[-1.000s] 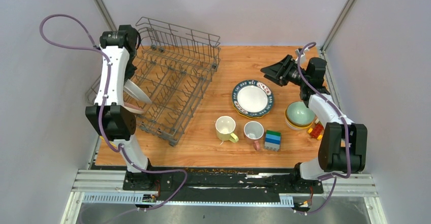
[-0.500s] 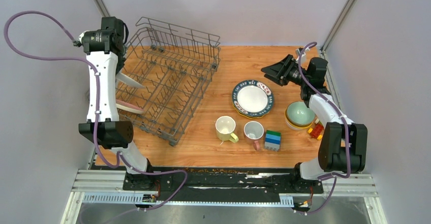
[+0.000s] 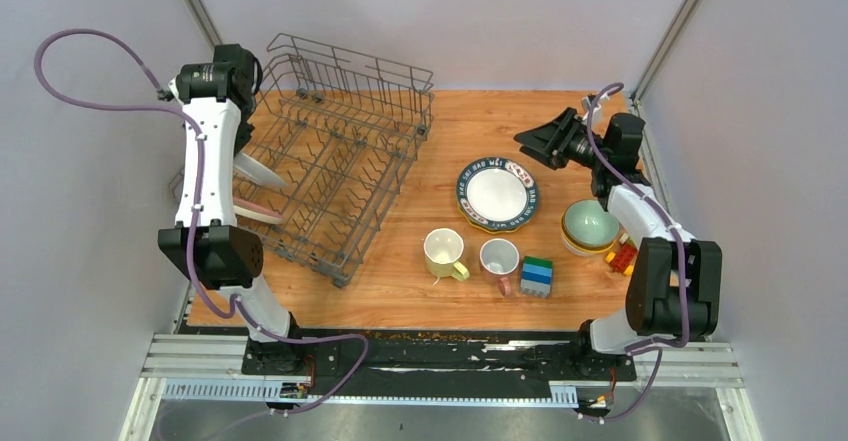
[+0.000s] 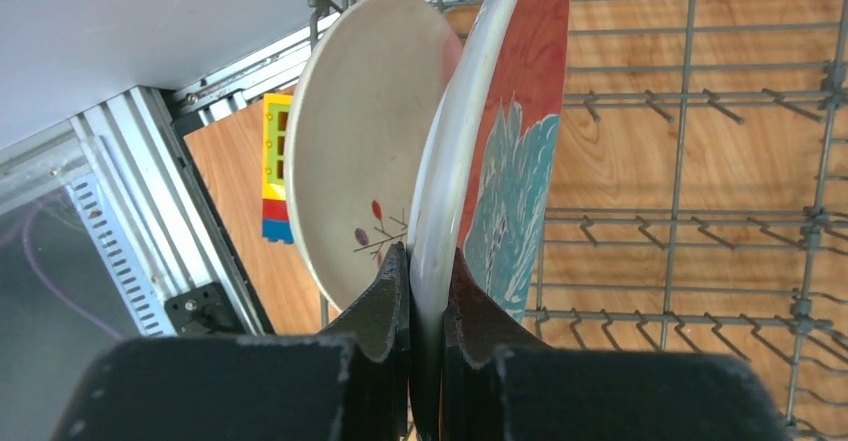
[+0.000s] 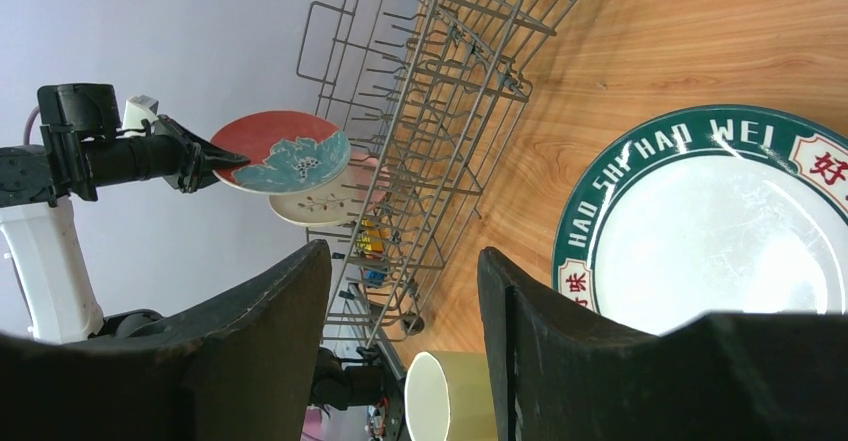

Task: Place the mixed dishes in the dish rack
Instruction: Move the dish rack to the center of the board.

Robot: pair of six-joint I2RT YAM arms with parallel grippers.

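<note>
Dish rack [image 3: 340,171] sits on the far left part of the table [image 3: 440,301], a grey wire basket with upright tines. Your left gripper [image 4: 425,261] is clamped on the rim of a red plate [image 4: 515,141] with a teal flower, fingers pinching either side of its white edge. You're holding that plate on edge over the left side of the rack, just beside a cream plate [image 4: 365,131] with a small sprig motif that stands at the rack's left wall. You can't tell from any view whether the red plate is touching the tines or the cream plate. A yellow, red and blue block [image 4: 275,166] shows past the cream plate, outside the rack.

Your right gripper [image 5: 405,261] is open with nothing between the fingers, up off the table at the far right, pointing nearly level toward the rack, above the patterned-rim plate [image 3: 497,194]. That plate lies flat mid-table, well apart from the rack. Nearer you, the pale yellow mug [image 3: 442,252] and the white pink-handled mug [image 3: 499,258] stand upright side by side, mouths up. The stacked green-blue blocks [image 3: 537,275] are just right of the white mug. The pale green bowl [image 3: 590,226] is nested in a yellow-orange one by the right arm, with small red and yellow blocks [image 3: 622,257] just beside it.
</note>
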